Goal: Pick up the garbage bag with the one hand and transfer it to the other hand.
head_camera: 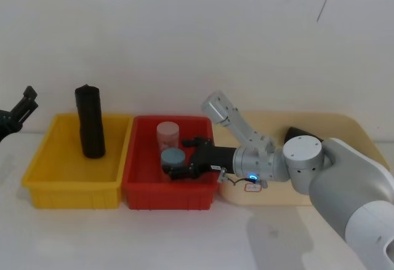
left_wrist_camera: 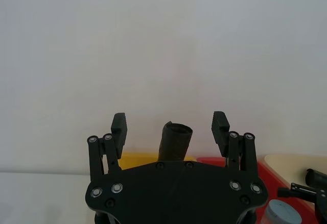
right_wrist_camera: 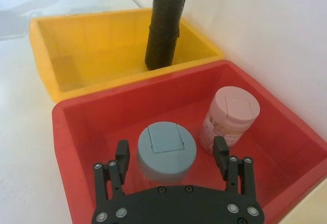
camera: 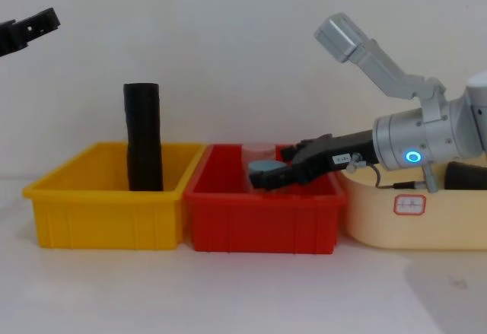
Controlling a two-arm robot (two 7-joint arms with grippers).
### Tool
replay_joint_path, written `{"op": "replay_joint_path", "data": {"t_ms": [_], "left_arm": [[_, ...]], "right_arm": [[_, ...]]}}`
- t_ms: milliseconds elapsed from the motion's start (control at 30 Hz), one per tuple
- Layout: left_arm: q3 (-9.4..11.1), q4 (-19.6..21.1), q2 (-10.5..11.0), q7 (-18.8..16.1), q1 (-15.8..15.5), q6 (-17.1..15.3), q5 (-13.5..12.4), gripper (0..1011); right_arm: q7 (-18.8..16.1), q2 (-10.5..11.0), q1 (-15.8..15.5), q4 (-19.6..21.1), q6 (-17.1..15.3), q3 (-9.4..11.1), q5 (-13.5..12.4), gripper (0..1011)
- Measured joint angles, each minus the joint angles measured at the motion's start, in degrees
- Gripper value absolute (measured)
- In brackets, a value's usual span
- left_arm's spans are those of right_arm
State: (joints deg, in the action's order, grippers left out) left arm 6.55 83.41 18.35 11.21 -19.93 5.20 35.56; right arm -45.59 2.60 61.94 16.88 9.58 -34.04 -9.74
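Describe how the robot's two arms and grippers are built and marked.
The right arm is fat, silver-grey and cylindrical, with a blue glowing ring, a thin cable and a small white sticker on its black gripper. The left gripper is black, with slim linkage fingers ribbed at the pads and silver screws.

Right arm [head_camera: 345,178] of fat silver-grey rounded segments, blue glowing ring [camera: 412,157] at the wrist, thin cable at 6 o'clock of it, black long-fingered right gripper [right_wrist_camera: 171,155] with silver screws, small white sticker [camera: 340,159], black left gripper [left_wrist_camera: 169,127] with matching screws
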Motion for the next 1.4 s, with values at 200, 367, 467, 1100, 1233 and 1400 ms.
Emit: {"op": "replay_joint_path", "data": {"t_ms": [200, 367, 467, 1100, 1233, 1400], "left_arm": [[0.0, 0.0, 0.0, 0.0, 0.0, 0.0, 0.0, 1001], [0.0, 0.0, 0.0, 0.0, 0.0, 0.0, 0.0, 1002], [0.0, 0.0, 0.0, 0.0, 0.0, 0.0, 0.0, 1001], [0.0, 0.0, 0.0, 0.0, 0.0, 0.0, 0.0, 1001], [0.0, 0.0, 0.0, 0.0, 0.0, 0.0, 0.0, 1001], [0.0, 0.0, 0.0, 0.0, 0.0, 0.0, 0.0, 1001]], "right_arm": [[-0.4, -0.5, 0.5, -1.1, 0.0, 0.3, 0.0, 987], [-0.8, -0.8, 0.8, -1.9, 0.1, 0.5, 0.1, 907], [-1.0, -0.9, 1.0, -2.4, 0.1, 0.7, 0.2, 800], [-1.6, 0.5, -0.8, 2.4, -1.9, 1.9, 0.7, 679], [-1.0, 1.5, -2.2, 6.0, -2.6, 2.8, 0.0, 679], [-0.1, 2.9, -4.2, 11.6, -3.5, 4.5, -1.6, 679]]}}
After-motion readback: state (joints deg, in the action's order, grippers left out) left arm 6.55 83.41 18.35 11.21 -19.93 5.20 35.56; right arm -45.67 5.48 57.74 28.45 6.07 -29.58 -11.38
